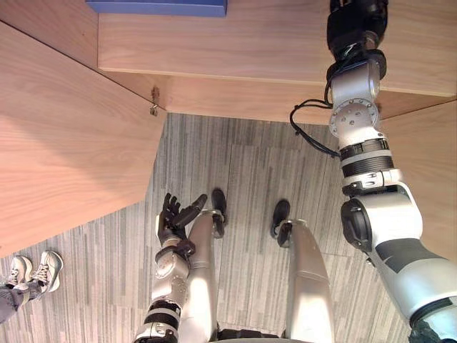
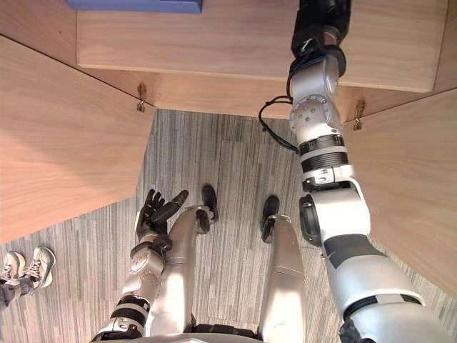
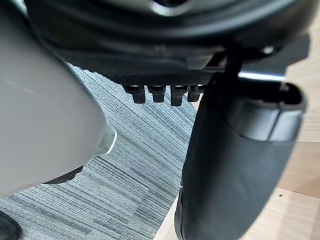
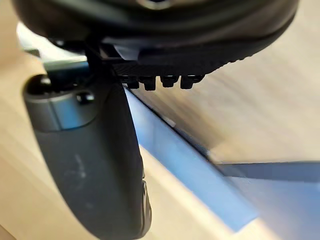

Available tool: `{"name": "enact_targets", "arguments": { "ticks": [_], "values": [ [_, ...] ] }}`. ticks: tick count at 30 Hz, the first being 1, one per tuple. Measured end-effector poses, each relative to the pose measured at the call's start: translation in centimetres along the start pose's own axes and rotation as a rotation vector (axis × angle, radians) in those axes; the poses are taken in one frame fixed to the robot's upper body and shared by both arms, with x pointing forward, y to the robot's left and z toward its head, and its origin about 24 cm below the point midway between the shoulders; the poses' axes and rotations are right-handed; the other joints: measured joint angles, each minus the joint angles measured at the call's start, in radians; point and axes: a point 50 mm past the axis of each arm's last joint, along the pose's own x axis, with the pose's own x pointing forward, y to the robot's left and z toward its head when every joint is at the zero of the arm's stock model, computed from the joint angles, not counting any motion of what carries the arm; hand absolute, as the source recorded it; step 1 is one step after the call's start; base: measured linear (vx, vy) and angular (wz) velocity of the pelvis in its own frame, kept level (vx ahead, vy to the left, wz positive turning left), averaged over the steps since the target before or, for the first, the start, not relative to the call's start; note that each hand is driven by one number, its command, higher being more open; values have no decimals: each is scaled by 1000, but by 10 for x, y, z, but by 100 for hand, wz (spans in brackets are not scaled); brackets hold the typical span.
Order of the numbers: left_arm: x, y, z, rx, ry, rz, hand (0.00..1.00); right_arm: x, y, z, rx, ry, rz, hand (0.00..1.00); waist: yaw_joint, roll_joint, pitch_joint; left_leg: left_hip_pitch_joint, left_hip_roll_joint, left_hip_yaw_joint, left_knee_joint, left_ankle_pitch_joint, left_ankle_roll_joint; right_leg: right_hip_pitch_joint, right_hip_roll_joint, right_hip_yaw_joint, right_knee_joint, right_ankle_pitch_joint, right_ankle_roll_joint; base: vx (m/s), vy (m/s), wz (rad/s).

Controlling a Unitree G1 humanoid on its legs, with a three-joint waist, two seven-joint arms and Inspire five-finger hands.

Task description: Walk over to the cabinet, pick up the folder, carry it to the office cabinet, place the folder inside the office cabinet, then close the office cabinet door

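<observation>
Both hands are empty. The right hand (image 1: 355, 25) is stretched out over the cabinet (image 1: 250, 43), above the right part of its upper surface. In the right wrist view its fingers (image 4: 150, 82) sit in a loose, uncurled row with the thumb (image 4: 85, 165) apart from them, gripping nothing. The folder (image 1: 157, 6), blue and flat, lies toward that surface's left edge, back from the front edge and close to the right hand. The left hand (image 1: 175, 218) hangs low by the leg, fingers relaxed.

The folder lies free, and I cannot tell whether a grasp or the door closing comes next. For a grasp, the hand should travel left just above the surface and draw the folder to the front edge. There the thumb can get under the overhang. For closing, the arm should first come straight back past the front edge.

The left door (image 1: 64, 143) and right door (image 2: 407, 193) stand swung wide, flanking a strip of floor (image 1: 243, 186). The right arm runs close beside the right door. A person's shoes (image 1: 32, 271) stand beyond the left door, so any swing there wants care.
</observation>
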Motion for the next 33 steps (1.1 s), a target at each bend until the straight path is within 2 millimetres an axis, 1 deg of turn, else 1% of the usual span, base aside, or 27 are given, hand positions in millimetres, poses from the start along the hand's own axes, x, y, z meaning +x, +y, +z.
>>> {"name": "enact_targets", "arguments": {
  "ticks": [2,3,4,6,9,15,19,25,33],
  "values": [
    [0,2,0,16,5,-16,100,-3,-4,-7,-173,38,76,100,-3,0,0,4,0,3,-4,0,0,6,0,-1,-7,1,1,0,0,0],
    [0,3,-1,19,7,-20,100,-4,-7,-9,-207,45,86,100,-3,0,0,6,0,3,-6,0,0,7,-1,-1,-8,1,1,-3,-34,3],
    [0,3,-1,23,12,-24,100,-6,-15,-13,-285,64,95,0,-3,-2,-1,9,-1,5,-9,0,0,10,-2,-1,-9,1,1,-8,-37,1],
    [1,5,-2,28,14,-29,100,-8,-29,-19,-397,109,88,0,-4,-2,-1,12,-1,8,-11,0,0,10,-3,0,-9,1,1,-19,-43,-1],
    [1,7,-3,34,16,-33,100,-9,-43,-17,-512,116,87,0,-5,-3,-1,13,-1,8,-12,0,0,11,-3,0,-9,1,1,-27,-42,0],
    [1,14,-5,71,34,-38,100,-13,-64,-24,-528,176,19,0,-4,-15,-16,16,0,11,-14,0,0,13,-3,1,-11,1,1,-18,-34,-1],
    [0,17,-8,76,51,-28,100,-20,-73,-37,-511,222,-1,0,-4,-18,-30,25,0,12,-18,0,0,24,-3,0,-20,2,2,-14,-27,0],
    [0,20,-9,82,59,-21,100,-28,-76,-49,-531,253,6,0,-4,-30,-37,33,0,16,-28,0,0,29,-2,0,-32,4,1,-12,-34,-1],
    [0,22,-9,86,64,-16,100,-28,-71,-52,-565,253,25,0,-6,-31,-38,38,-2,22,-47,8,0,29,-2,2,-46,15,1,-5,-30,-1]
  ]
}}
